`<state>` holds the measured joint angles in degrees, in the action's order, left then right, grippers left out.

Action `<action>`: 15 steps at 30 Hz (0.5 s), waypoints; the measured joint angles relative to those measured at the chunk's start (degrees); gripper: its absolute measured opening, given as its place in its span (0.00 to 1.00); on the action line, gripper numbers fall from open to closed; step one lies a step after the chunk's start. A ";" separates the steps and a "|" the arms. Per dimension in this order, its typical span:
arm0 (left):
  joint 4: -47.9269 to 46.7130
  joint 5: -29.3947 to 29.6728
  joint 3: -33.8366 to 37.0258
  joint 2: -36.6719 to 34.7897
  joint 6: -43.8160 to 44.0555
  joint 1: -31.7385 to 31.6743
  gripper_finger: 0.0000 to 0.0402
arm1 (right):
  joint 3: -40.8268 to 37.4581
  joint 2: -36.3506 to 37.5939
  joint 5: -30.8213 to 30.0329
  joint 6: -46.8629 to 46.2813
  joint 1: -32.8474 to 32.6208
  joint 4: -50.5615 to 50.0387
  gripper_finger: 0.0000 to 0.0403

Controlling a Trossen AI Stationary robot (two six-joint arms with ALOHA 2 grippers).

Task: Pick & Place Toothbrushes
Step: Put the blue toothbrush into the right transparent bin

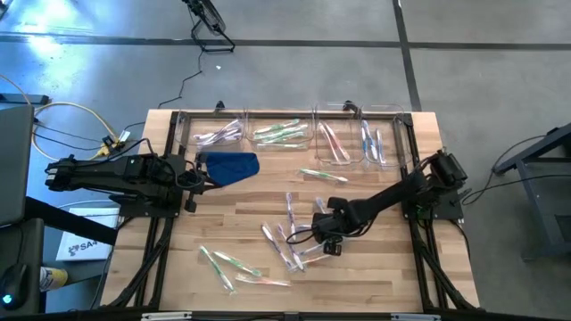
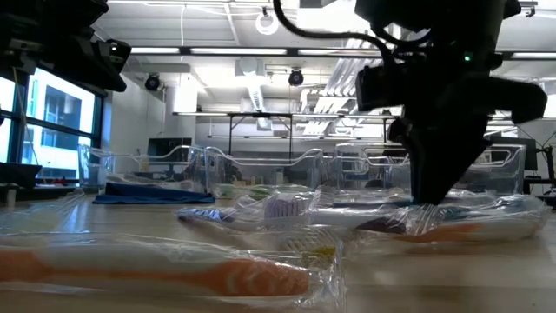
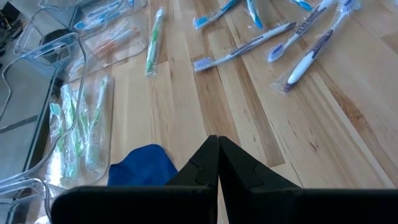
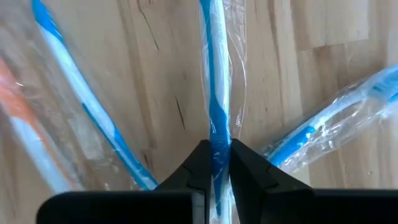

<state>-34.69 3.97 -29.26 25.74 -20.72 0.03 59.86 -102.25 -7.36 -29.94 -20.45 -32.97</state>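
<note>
Several wrapped toothbrushes (image 1: 290,236) with blue, green, pink and whitish handles lie loose on the wooden table, more at the near left (image 1: 227,265). My right gripper (image 1: 328,227) stands over the middle pile, pointing down, shut on a blue-and-white toothbrush (image 4: 214,74) in clear wrapping. My left gripper (image 3: 217,146) is shut and empty at the table's left, above the edge of a blue cloth (image 1: 230,166). In the low view the right gripper (image 2: 434,196) reaches down to the wrapped brushes on the table. My right gripper pinches the blue-and-white toothbrush's handle (image 4: 216,146), wrapping and all, between its two fingers (image 4: 198,168). The fingers come from above, pointing down, and lie across the handle. The rest of the brush runs away from the fingers close over the wood; whether it is lifted I cannot tell.
Clear plastic bins (image 1: 294,134) stand in a row along the far edge, each with some toothbrushes in it. Other wrapped brushes (image 4: 81,106) lie close on both sides of the held one. Bare wood shows at the near right (image 1: 384,267).
</note>
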 joint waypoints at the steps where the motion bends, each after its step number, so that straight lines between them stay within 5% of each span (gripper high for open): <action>1: -0.07 0.00 0.00 0.02 0.00 -0.01 0.00 | 0.00 0.54 -0.03 -0.03 0.00 0.01 0.08; 15: -0.21 0.02 0.00 0.02 0.01 -0.02 0.00 | 0.02 15.96 -7.57 -0.21 3.06 0.22 0.07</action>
<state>-34.90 3.99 -29.26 25.76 -20.71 0.01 59.88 -86.30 -14.93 -30.15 -17.39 -32.75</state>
